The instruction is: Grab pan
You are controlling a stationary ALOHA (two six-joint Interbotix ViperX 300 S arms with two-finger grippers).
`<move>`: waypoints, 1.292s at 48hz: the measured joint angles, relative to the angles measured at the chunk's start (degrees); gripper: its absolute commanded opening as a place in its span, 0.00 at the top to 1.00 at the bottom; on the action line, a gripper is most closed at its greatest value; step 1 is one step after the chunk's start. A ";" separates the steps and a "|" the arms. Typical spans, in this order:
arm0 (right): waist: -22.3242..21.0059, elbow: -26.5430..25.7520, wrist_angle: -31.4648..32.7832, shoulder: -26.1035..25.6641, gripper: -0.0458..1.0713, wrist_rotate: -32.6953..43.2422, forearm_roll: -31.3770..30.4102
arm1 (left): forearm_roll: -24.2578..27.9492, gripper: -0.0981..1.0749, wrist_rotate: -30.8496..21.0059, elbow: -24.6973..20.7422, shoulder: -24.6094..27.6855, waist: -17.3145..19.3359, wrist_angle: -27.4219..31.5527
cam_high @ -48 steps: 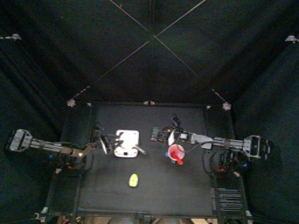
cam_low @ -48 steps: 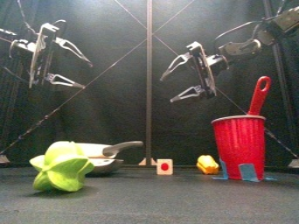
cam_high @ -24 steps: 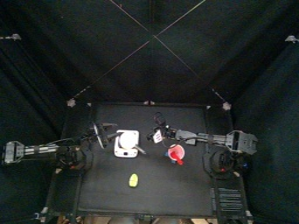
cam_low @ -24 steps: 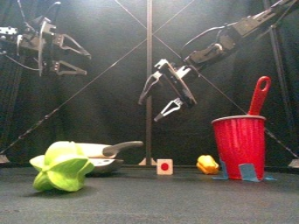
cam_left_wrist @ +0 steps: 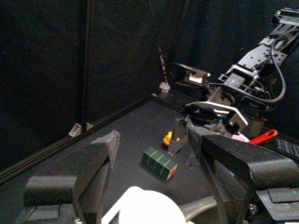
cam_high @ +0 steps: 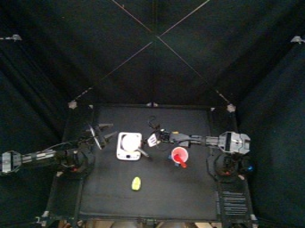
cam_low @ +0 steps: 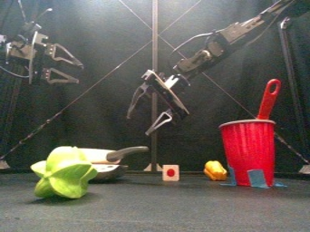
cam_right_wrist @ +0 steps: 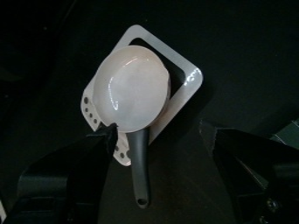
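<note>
- Since the earlier pictures, the right end effector (cam_low: pixel 155 98) is coming lower and further toward the middle of the table (cam_high: pixel 107 200), while the left end effector (cam_low: pixel 46 63) is pulling back toward the left side and staying high.
- Right end effector: its jaws are standing spread wide, holding nothing, and it is hanging above the pan (cam_right_wrist: pixel 136 86), not touching it.
- Left end effector: its jaws are also spread apart in the left wrist view and they are pinching nothing.
- The pan is lying on the table left of the middle, on a white toy stove (cam_right_wrist: pixel 184 74), behind the green crumpled thing (cam_low: pixel 63 172) in the front view. Its dark grey handle (cam_right_wrist: pixel 139 166) is sticking out to one side, toward the red cup (cam_low: pixel 248 149).
- Judgement on handling: the pan is looking stiff, smooth and quite light, so it will probably not bend, but its round rim could slip between the jaws.
- The handle is the better place to take hold, near where it is joining the bowl, because it is narrow enough for the jaws.
- The stove's white edge (cam_right_wrist: pixel 121 149) is lying just beside the handle and could get in the way.
</note>
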 measured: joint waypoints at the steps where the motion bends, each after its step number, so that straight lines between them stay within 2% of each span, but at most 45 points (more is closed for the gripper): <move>1: 0.09 -0.53 0.70 0.62 0.04 -0.09 -0.09 | 0.00 0.09 -0.09 0.09 -0.09 0.00 0.00; 20: 0.18 -13.01 13.18 10.46 0.04 -0.44 -1.67 | -0.09 0.09 -0.18 0.97 0.00 0.00 0.09; 33: 0.44 -18.46 19.25 15.73 0.04 -0.44 -3.69 | -0.79 0.09 -0.18 1.41 0.00 -0.09 0.09; 62: 0.88 -20.13 20.92 17.84 0.04 -0.53 -4.13 | -2.46 0.09 -0.26 1.58 -0.09 -0.09 0.09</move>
